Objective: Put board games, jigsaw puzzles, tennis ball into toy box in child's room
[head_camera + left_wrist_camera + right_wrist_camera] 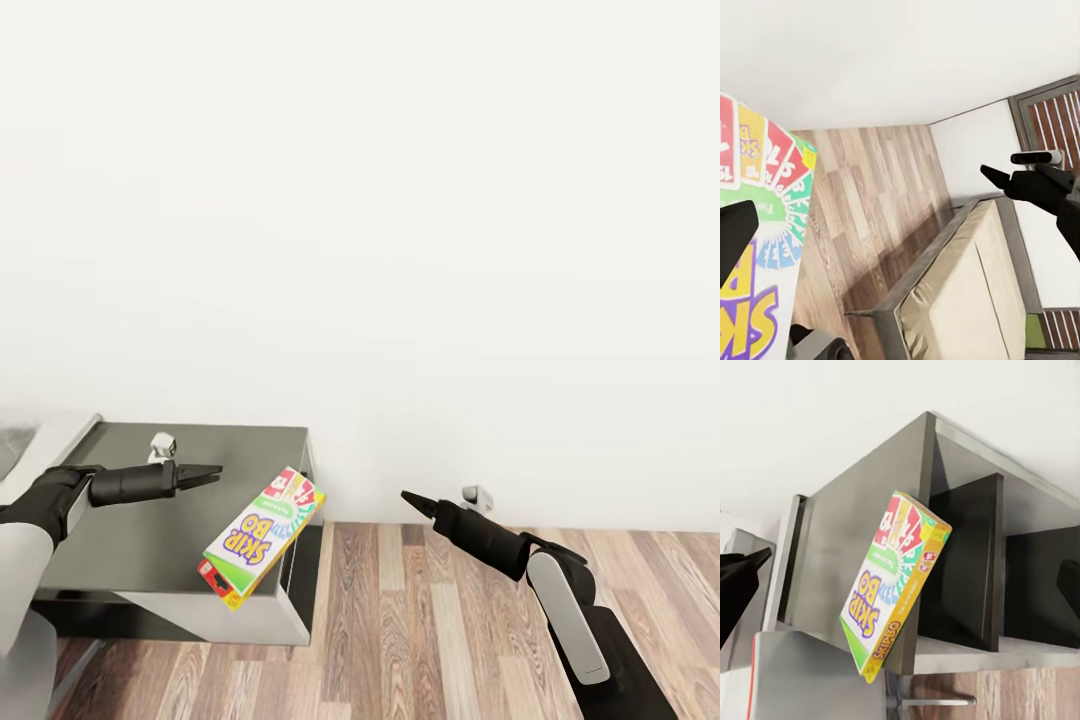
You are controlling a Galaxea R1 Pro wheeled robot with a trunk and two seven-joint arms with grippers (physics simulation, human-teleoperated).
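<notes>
The likeliest trouble is the white-green printed "SKIP-BO" board game box [264, 536] dropping to the wood-plank floor [440, 620]; it sits steeply tilted at the front corner of the dark grey open-fronted shelf unit [200, 520], with much of its length past the edge and nothing gripping it; whether it leans on that edge or is already clear of it, I cannot tell; a light nudge from either arm would probably tip it over, and a flat box lying face-down on the planks would be hard to get fingers under. A second risk is a poor regrasp: the box is slanted, so a gripper closing on one corner could twist it out instead of catching it. It is also far from the toy box, so the carry is not yet done.

The black left gripper [205, 472] hovers over the shelf unit top, just beside the box's upper end and apart from it in the head view; in its wrist view its dark fingers [735, 232] look spread with the box face close behind them, so I judge it parted and holding nothing. The black right gripper [412, 498] hangs over the floor, well apart from the box; its fingers [739, 577] stand wide apart at the edges of its wrist view, empty.
</notes>
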